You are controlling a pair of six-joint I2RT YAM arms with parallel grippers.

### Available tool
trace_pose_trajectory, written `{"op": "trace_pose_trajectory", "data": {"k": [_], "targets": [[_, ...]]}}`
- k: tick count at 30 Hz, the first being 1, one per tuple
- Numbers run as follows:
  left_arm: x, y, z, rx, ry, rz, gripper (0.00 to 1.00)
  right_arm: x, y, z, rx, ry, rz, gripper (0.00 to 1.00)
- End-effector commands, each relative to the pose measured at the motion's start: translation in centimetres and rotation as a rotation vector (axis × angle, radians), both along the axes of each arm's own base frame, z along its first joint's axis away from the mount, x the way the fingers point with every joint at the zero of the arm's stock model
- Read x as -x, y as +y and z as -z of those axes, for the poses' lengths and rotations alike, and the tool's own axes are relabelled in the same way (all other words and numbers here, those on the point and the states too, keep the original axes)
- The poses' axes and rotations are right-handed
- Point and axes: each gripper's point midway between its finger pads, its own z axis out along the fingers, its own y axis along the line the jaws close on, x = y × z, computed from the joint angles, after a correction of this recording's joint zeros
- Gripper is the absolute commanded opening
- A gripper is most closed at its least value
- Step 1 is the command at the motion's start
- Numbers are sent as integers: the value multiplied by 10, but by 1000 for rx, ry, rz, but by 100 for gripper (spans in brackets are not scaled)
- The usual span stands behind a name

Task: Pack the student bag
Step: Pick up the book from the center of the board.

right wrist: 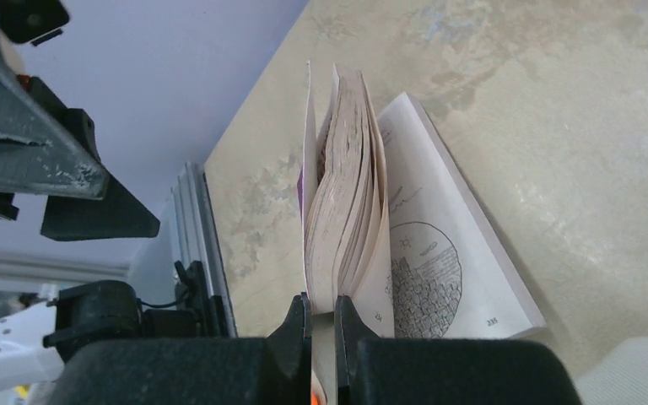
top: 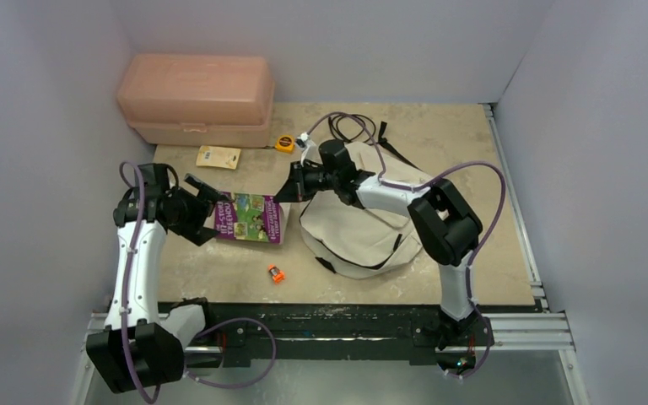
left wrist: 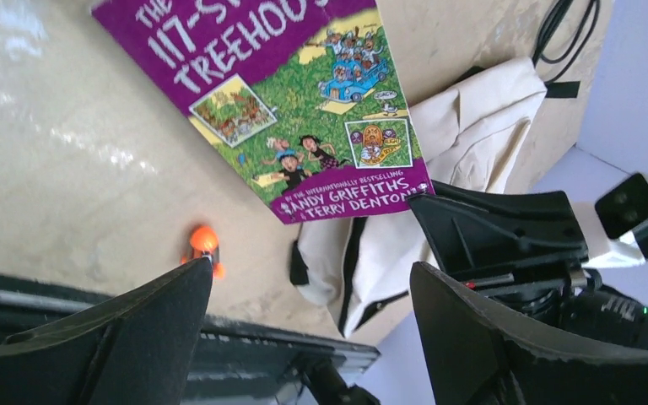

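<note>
Position of student bag [top: 363, 232]: right of centre in the overhead view, lying flat on the table [top: 439, 126], partly under the right arm. Its black straps trail toward the upper edge of the frame.

Book [top: 251, 218]: purple cover, left of frame centre, just beside the bag's left side. In the right wrist view its leaves stand fanned upright, with one printed page flat on the table.

Right gripper [right wrist: 324, 337]: clenched on the book's edge, with leaves running into the narrow slit between the fingertips.

Left gripper [top: 209, 211]: released, jaws spread wide, just left of the book and holding nothing.

Pink box [top: 194, 97]: upper left. Small orange object [top: 276, 272]: below the book, apart from it.
</note>
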Motion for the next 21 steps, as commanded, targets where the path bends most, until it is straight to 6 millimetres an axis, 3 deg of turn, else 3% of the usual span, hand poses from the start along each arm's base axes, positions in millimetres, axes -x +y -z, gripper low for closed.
{"op": "trace_pose_trajectory", "data": {"k": [1,6,10,14,21], "targets": [[12,-17,-19,128,169,-63,87,12,11,-60,-26,-327,-48,0],[25,-35,-13,237,289,-123,88,23,13,-81,87,-583,9,0],[39,-45,-4,305,360,-195,84,31,9,-95,111,-675,53,0],[27,-45,-9,322,304,-207,82,40,7,-102,131,-737,56,0],[14,-50,-15,285,248,-184,89,59,11,-108,168,-816,8,0]]}}
